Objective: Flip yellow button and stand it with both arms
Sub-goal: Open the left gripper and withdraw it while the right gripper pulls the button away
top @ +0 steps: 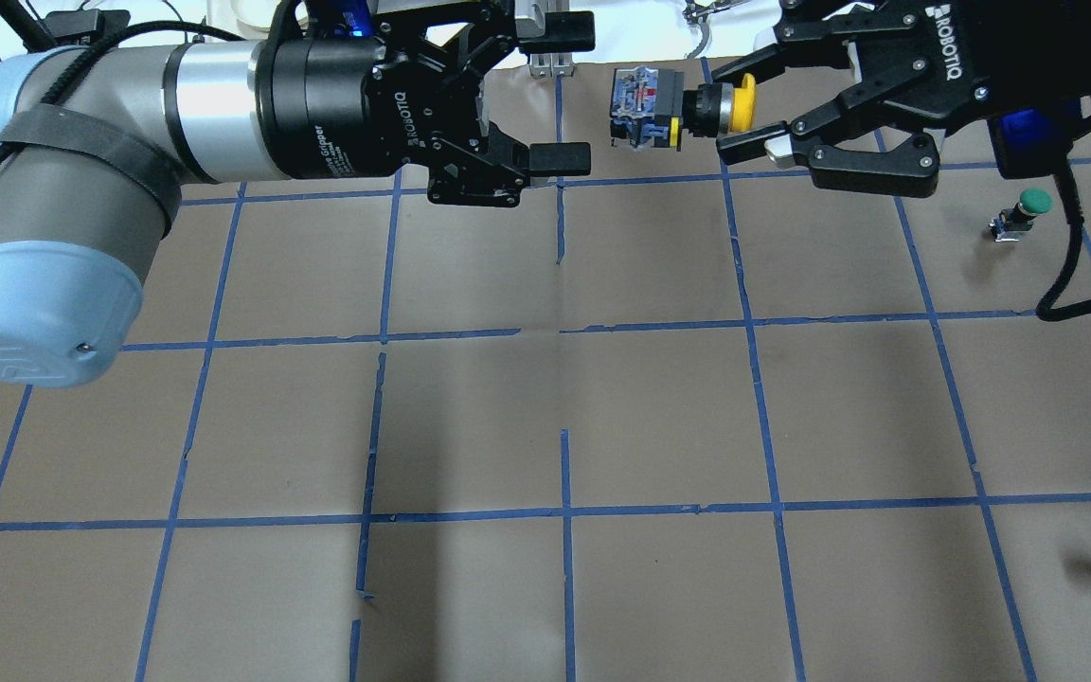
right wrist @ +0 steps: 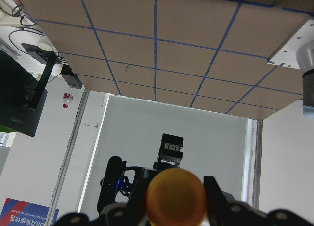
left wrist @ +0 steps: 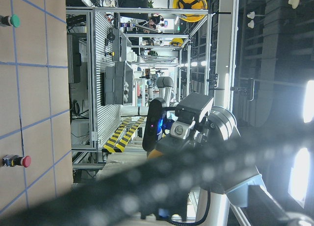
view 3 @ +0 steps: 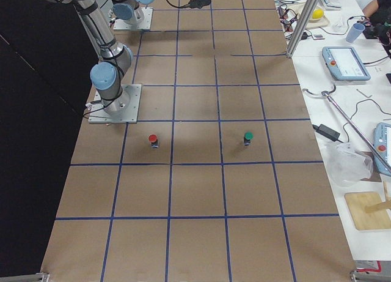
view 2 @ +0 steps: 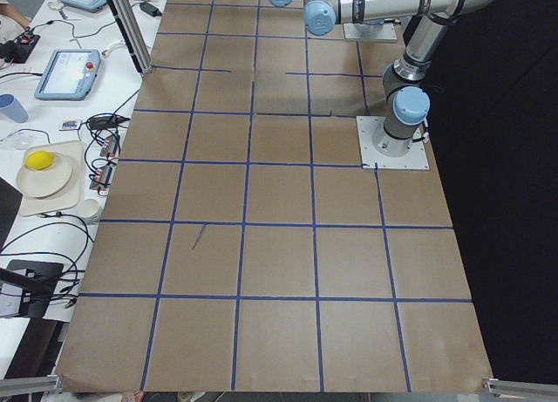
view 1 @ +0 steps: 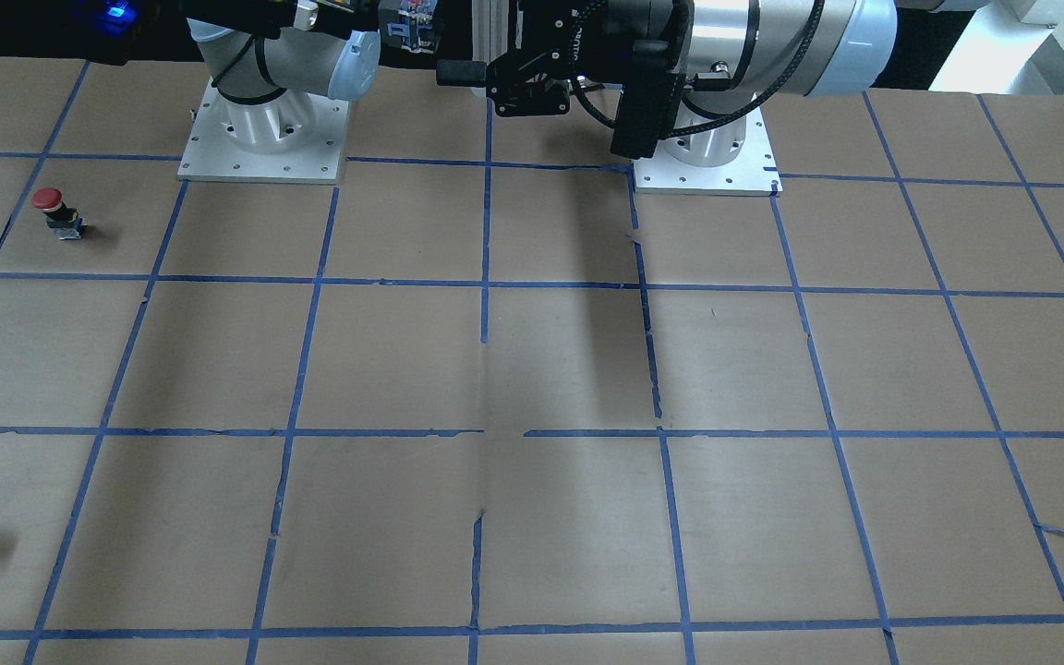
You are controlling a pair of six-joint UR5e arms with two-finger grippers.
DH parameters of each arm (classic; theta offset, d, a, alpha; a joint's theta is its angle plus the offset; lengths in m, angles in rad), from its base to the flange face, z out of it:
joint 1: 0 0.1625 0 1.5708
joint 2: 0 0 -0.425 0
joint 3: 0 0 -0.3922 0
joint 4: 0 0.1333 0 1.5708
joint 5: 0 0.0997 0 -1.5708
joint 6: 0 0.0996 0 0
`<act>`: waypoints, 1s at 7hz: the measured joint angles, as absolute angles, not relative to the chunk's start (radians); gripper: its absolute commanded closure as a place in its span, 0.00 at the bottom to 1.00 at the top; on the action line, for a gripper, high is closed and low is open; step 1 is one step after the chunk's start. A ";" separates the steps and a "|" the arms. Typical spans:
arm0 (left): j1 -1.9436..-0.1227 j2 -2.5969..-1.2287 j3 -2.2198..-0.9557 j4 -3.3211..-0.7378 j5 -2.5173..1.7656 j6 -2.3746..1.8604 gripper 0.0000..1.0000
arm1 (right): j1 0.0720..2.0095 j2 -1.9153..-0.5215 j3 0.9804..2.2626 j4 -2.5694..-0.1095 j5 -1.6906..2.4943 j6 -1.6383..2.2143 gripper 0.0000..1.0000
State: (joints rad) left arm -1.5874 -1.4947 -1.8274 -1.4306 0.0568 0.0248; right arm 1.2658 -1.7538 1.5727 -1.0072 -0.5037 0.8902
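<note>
Below, brown table with blue tape grid, workbench alongside.

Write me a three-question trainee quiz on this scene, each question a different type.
1. True or false: the left claw is open and empty.
2. What grips the yellow button? A) left claw B) right claw C) neither
3. Fill in: in the overhead view, the capped button standing on the table has a ___ cap.
Key: 1 true; 2 B; 3 green.

Brown paper-covered table with blue tape grid, cluttered white bench alongside
</note>
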 measured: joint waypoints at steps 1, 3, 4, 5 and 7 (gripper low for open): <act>-1.585 -1.499 -1.828 -1.361 0.155 -0.026 0.00 | 1.231 -1.750 1.573 -1.046 -0.545 0.878 0.73; -1.585 -1.513 -1.833 -1.264 0.468 -0.080 0.00 | 1.203 -1.748 1.576 -1.094 -0.712 0.748 0.73; -1.589 -1.513 -1.830 -1.253 0.620 -0.085 0.01 | 1.201 -1.747 1.577 -1.102 -0.827 0.631 0.73; -1.595 -1.513 -1.823 -1.254 0.774 -0.085 0.01 | 1.200 -1.747 1.578 -1.106 -0.952 0.490 0.73; -1.605 -1.532 -1.780 -1.280 1.112 -0.071 0.01 | 1.197 -1.747 1.587 -1.162 -1.201 0.246 0.73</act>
State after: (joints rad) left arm -1.6053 -1.5316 -1.7797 -1.2796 1.1122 -0.0715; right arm 1.1973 -1.7472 1.5866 -1.1619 -1.2011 0.2464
